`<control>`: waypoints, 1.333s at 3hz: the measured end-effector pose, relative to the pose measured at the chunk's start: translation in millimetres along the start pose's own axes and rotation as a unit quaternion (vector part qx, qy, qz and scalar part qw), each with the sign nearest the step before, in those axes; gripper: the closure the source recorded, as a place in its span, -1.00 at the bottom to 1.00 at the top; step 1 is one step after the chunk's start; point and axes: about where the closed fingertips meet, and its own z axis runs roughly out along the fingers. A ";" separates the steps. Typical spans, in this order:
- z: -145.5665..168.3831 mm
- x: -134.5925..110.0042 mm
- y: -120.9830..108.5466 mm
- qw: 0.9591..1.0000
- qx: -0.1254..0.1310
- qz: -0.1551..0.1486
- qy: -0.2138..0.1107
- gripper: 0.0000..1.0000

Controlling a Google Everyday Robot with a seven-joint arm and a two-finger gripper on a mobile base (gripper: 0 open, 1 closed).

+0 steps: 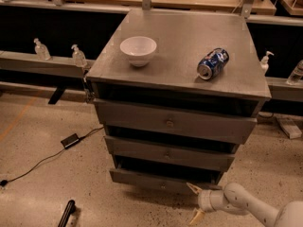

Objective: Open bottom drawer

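Note:
The bottom drawer [151, 180] is the lowest, slimmest front of the grey cabinet [175, 65]. It is plain grey with a small round knob [162, 187] at its centre. The gripper [194, 202] is low at the right, just in front of the right end of that drawer front and to the right of the knob. Its two pale fingers [192, 188] are spread open, one above the other, and hold nothing. The white arm runs off toward the bottom right corner.
A white bowl [138, 49] and a blue can [213, 63] lying on its side sit on the cabinet top. The top drawer [173, 122] and middle drawer [168, 153] are above. A power brick [71, 140] with cable and a black object [66, 214] lie on the floor at the left.

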 end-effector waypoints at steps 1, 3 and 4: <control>0.6 0.7 -12.9 1.000 0.003 -0.007 -0.007 -1.00; -5.5 -4.0 -17.9 1.000 0.001 -0.018 -0.019 -1.00; -13.0 -12.0 -17.0 0.999 -0.009 -0.029 -0.033 -1.00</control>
